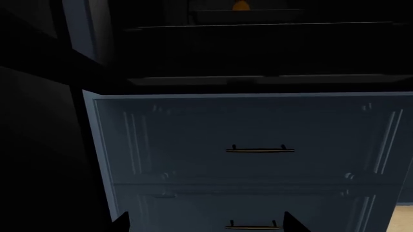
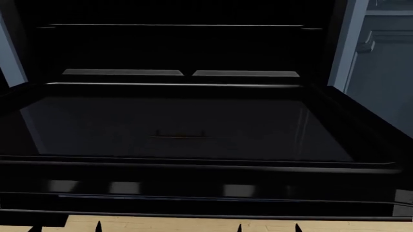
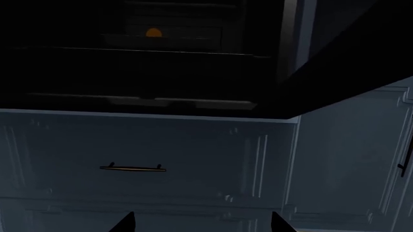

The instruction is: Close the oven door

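Looking down from my head camera, I see the oven door (image 2: 187, 125) lying open and flat, a glossy black panel with its dark glass window facing up, filling nearly the whole view in front of me. Its long thin bar handle (image 2: 193, 197) runs along the near edge, just above a strip of pale wood floor (image 2: 161, 223). Behind the door the oven cavity (image 2: 181, 48) is dark, with two grey strips at its front lip. Blue-grey cabinet panels (image 2: 380, 63) stand to the right of the opening. Both my arms sit lower than the door — their cameras look up at its underside. From my left wrist I see the blue-grey drawer front (image 1: 258, 140) with a small brass handle (image 1: 259, 150), and the dark slab of the door above it. My left jaws (image 1: 206, 223) show only as two black tips, set apart with nothing between them, touching nothing. From my right wrist the same drawer face and its brass handle appear, and my right jaws (image 3: 203, 223) likewise show two separated tips — spread and empty. A small orange glow (image 3: 154, 32) sits deep in the dark oven interior.
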